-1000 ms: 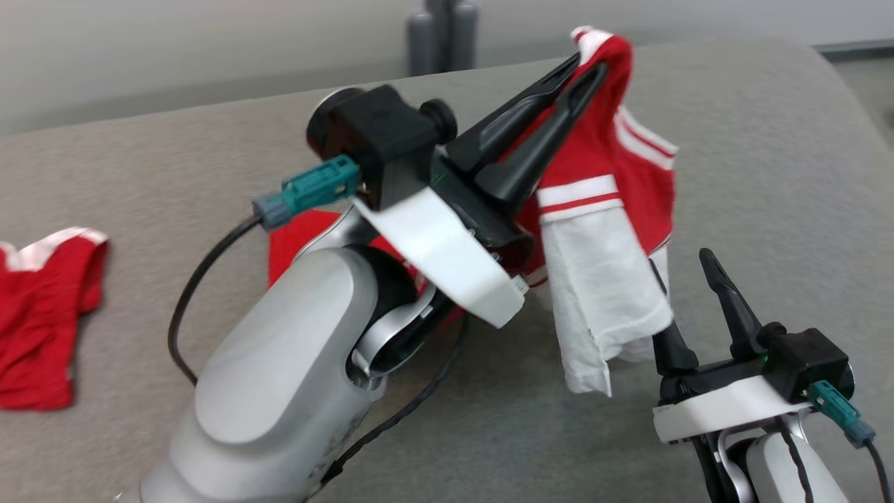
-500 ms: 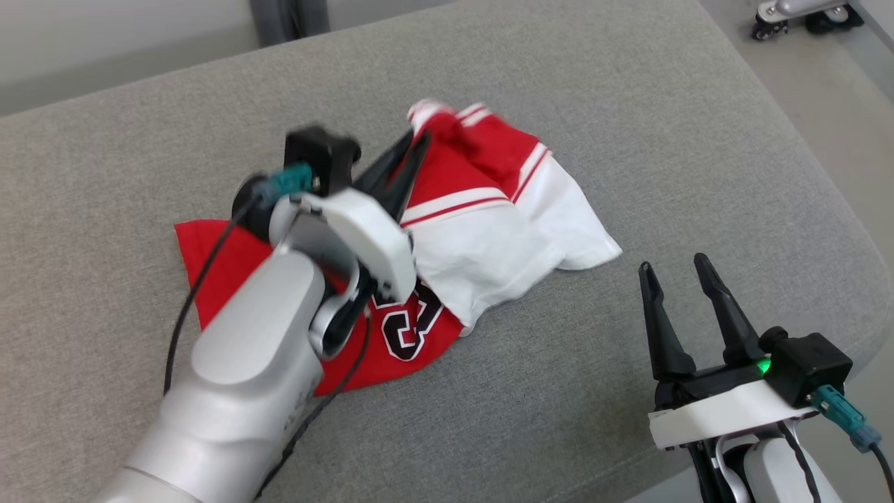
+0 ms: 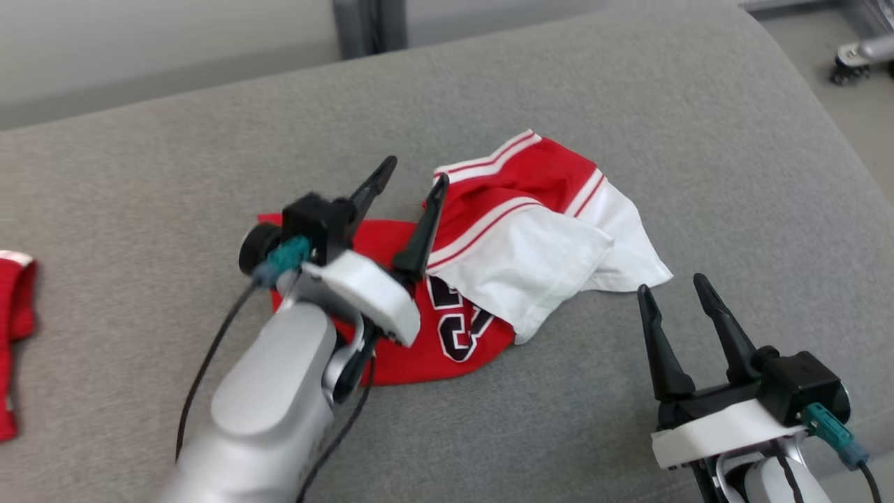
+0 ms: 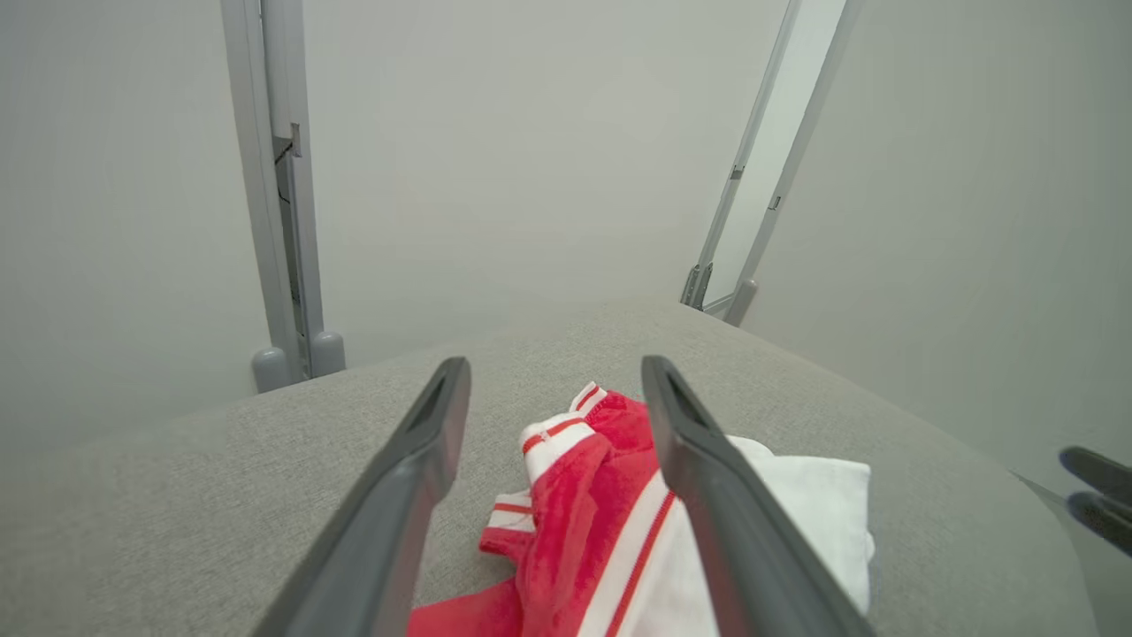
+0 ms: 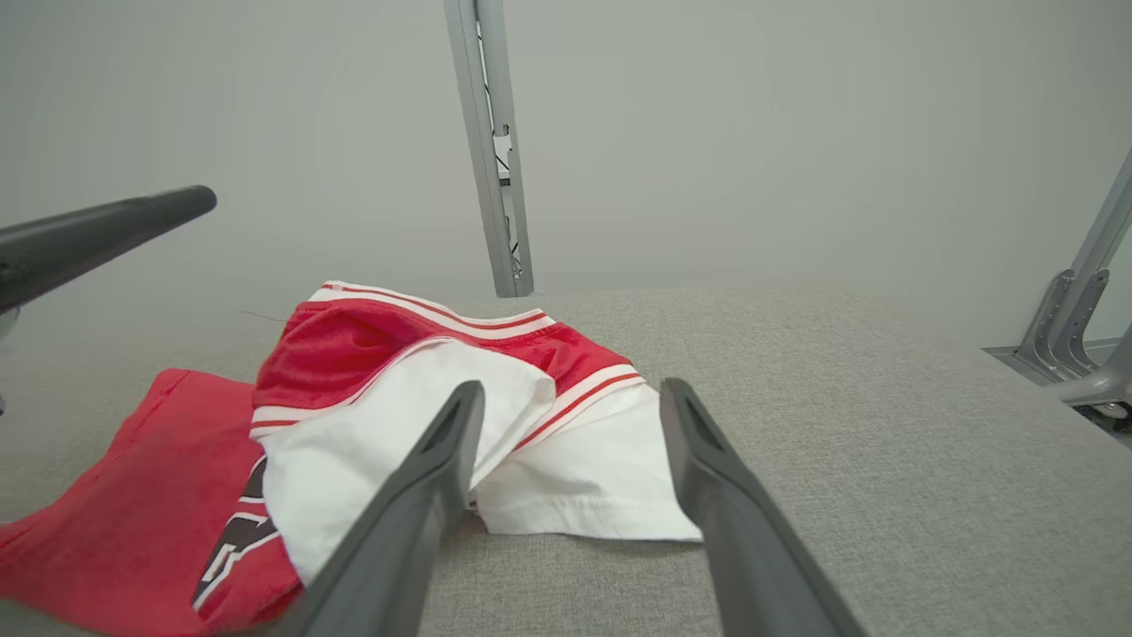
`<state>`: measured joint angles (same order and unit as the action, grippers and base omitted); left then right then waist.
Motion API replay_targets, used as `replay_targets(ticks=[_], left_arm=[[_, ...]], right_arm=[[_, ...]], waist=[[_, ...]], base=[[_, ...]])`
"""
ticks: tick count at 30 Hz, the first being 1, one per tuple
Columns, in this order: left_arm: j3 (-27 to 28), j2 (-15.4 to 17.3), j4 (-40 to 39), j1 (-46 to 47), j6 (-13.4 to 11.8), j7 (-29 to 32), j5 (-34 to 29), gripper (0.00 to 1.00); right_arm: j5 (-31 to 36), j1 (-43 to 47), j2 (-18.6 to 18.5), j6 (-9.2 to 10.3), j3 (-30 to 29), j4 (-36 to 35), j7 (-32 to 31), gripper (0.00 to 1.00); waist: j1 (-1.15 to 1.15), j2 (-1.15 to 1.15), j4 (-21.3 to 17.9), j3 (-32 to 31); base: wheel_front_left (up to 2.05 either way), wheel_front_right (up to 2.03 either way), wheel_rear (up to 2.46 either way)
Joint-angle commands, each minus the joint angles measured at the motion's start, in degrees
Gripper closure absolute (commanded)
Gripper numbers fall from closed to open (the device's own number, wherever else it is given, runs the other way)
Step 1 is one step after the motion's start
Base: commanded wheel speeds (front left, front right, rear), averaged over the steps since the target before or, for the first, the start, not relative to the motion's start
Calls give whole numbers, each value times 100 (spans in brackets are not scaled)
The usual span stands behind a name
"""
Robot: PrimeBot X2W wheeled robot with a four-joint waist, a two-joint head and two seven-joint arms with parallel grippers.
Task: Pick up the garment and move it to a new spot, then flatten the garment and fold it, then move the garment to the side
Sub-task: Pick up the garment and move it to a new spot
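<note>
A red and white jersey (image 3: 531, 230) with black numerals lies crumpled in the middle of the grey cushion (image 3: 628, 105). White sleeve fabric (image 5: 575, 469) is folded over its red body (image 5: 106, 522). My left gripper (image 3: 408, 188) hovers open over the jersey's left half, nothing between its fingers (image 4: 424, 469); the striped red edge (image 4: 575, 460) lies beyond them. My right gripper (image 3: 670, 297) stands open just right of the white sleeve, near the cushion's front right, holding nothing. Its fingers (image 5: 699, 460) point at the white hem.
A second red garment (image 3: 14, 314) lies at the cushion's far left edge. The cushion curves down on the right toward the floor, where a wheeled base (image 3: 855, 56) stands. Grey metal posts (image 4: 283, 221) rise behind the cushion against a pale wall.
The left gripper was shut on the lifted jersey; it lowered it onto the cushion and let go, and now stands open. The camera has also shifted. The right gripper stayed open.
</note>
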<state>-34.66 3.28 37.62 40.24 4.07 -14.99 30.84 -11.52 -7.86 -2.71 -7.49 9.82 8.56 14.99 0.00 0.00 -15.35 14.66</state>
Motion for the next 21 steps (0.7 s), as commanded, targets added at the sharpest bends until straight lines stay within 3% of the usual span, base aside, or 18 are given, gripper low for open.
replay_targets(ticks=[1, 7, 12, 16, 21], left_arm=[[223, 96, -465, -512, -170, -22, -259, 0], [853, 398, -1895, -1980, -567, -25, -987, 0], [1478, 607, -2546, -3125, -782, -26, -1302, 0], [1991, 572, -2926, -3752, -850, -25, -1361, 0], [2629, 431, -3205, -4645, -624, -21, -1398, 0]], right_arm=[[113, 112, -37, -1, -81, -44, 30, 0], [518, 393, -38, -1, -437, -325, 30, 0], [825, 696, -34, -1, -768, -543, 30, 0], [918, 832, -39, -1, -870, -613, 30, 0], [963, 1029, -41, -1, -934, -562, 30, 0]], waist=[[0, 0, 367, -398], [0, 0, 913, -894], [0, 0, 1310, -1278], [0, 0, 1438, -1375], [0, 0, 1541, -1569]], base=[[0, 0, 0], [0, 0, 0], [0, 0, 0], [0, 0, 0], [0, 0, 0]])
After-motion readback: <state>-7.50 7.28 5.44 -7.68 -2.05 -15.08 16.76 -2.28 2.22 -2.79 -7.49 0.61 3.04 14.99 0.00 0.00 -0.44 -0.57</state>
